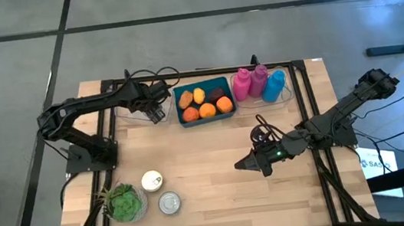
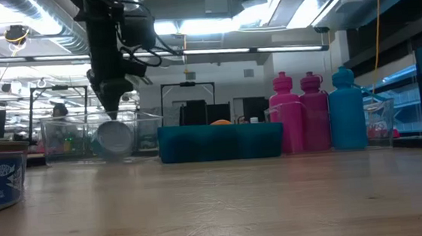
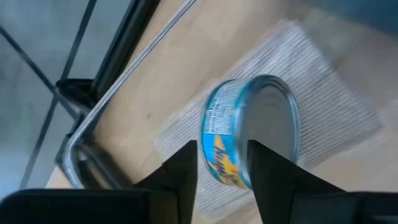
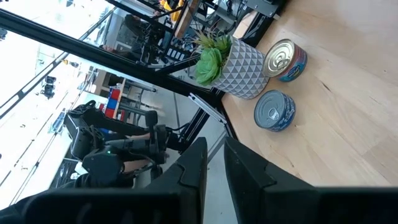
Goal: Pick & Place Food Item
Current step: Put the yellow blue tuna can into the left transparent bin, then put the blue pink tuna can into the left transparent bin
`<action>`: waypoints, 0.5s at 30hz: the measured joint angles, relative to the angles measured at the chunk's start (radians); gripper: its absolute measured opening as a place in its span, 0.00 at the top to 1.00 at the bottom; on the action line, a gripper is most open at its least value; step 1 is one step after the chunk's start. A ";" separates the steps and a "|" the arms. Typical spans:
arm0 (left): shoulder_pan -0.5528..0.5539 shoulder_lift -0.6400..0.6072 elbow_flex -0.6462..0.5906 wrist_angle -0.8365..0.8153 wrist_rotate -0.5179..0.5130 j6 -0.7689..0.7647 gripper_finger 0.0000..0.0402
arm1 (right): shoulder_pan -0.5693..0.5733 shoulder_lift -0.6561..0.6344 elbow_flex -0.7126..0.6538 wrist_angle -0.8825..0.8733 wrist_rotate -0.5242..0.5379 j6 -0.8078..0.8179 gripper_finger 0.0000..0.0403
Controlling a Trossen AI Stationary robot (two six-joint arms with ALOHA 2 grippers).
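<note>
A tuna can point(image 3: 249, 134) with a blue and yellow label is on its edge below the fingers of my left gripper point(image 3: 222, 171). It is in a clear ribbed container point(image 3: 323, 81) at the table's far edge, left of the teal bin point(image 1: 179, 108). In the low view the can point(image 2: 113, 138) shows face-on below the gripper point(image 2: 112, 111). My right gripper point(image 1: 243, 166) hovers shut over the middle of the table and holds nothing; its fingers point(image 4: 214, 168) point at the near left corner. My left gripper has let go of the can and is closing empty above it and pointing down. The can is on edge below the fingers inside the clear container. Whether its lower rim touches the container floor I cannot tell.
The teal bin holds orange and brown food items point(image 1: 207, 111). Two pink bottles point(image 1: 243, 83) and a blue one point(image 1: 274, 85) stand to its right. Near the left front corner are two cans point(image 1: 152, 182) point(image 1: 169, 203) and a potted plant point(image 1: 124, 202).
</note>
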 joint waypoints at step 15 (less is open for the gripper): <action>-0.001 -0.039 0.002 -0.007 0.141 0.029 0.80 | 0.000 0.000 0.000 0.000 0.000 -0.001 0.86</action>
